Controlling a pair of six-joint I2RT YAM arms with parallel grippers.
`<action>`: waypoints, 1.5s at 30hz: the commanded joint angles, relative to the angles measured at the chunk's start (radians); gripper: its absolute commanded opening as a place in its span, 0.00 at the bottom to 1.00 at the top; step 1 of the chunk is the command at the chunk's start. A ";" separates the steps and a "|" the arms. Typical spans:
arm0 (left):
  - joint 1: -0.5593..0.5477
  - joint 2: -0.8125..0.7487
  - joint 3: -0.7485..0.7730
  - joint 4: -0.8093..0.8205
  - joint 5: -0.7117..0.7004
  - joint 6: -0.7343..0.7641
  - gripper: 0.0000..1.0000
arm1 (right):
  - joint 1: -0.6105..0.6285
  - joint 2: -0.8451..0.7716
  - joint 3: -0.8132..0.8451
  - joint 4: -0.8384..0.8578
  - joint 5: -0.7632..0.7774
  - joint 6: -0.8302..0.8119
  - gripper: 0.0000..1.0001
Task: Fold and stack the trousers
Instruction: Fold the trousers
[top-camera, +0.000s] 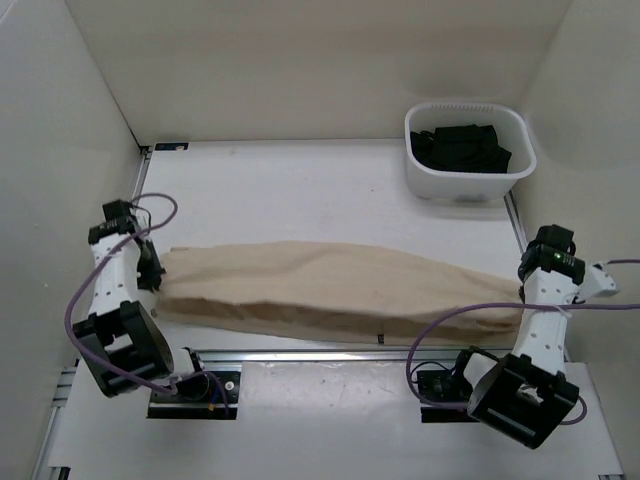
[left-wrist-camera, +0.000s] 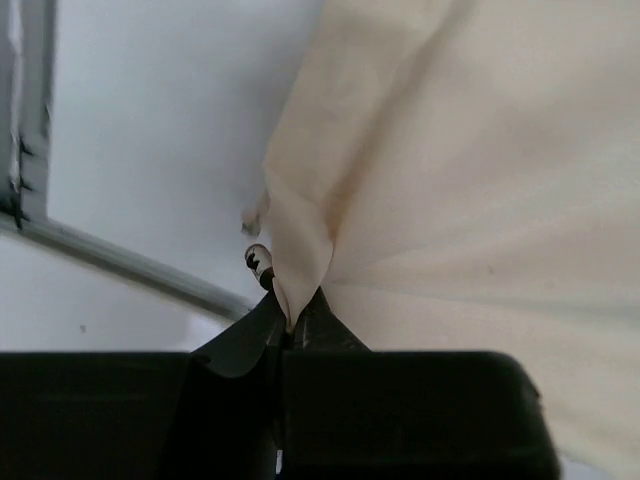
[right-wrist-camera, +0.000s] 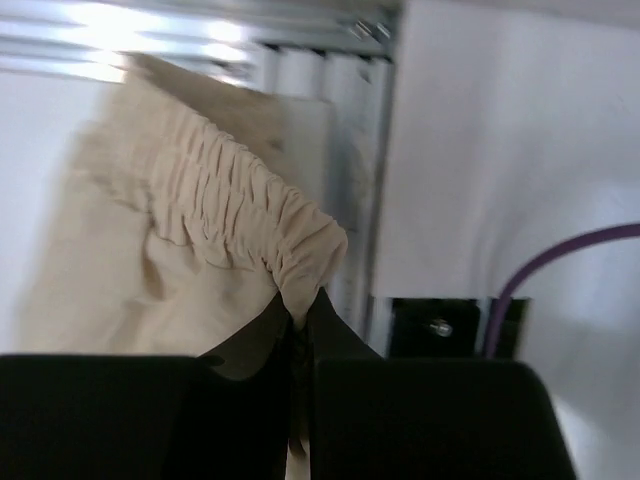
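Note:
The beige trousers (top-camera: 330, 290) lie stretched left to right across the table, folded lengthwise into one long band. My left gripper (top-camera: 152, 272) is at their left end, shut on a pinch of the cloth (left-wrist-camera: 300, 270). In the left wrist view the fabric (left-wrist-camera: 480, 200) fans out from the jaws. My right gripper (top-camera: 524, 290) is at the right end, shut on the gathered elastic waistband (right-wrist-camera: 300, 250), which bunches up between the black fingers (right-wrist-camera: 330, 335).
A white tub (top-camera: 470, 152) holding dark folded garments (top-camera: 462, 148) stands at the back right. White walls enclose the table on three sides. A metal rail (top-camera: 330, 352) runs along the near edge, with purple cables (top-camera: 460, 315) by both arm bases.

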 joint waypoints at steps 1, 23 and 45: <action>0.023 -0.068 -0.166 0.023 -0.125 0.012 0.14 | -0.039 0.023 -0.125 0.012 0.125 0.019 0.00; 0.037 -0.052 0.026 0.054 -0.070 0.012 0.77 | 0.204 0.082 -0.010 0.032 0.120 -0.113 0.77; -0.222 0.506 0.010 0.340 -0.191 0.012 0.66 | 0.430 0.793 0.173 0.442 -0.210 -0.094 0.00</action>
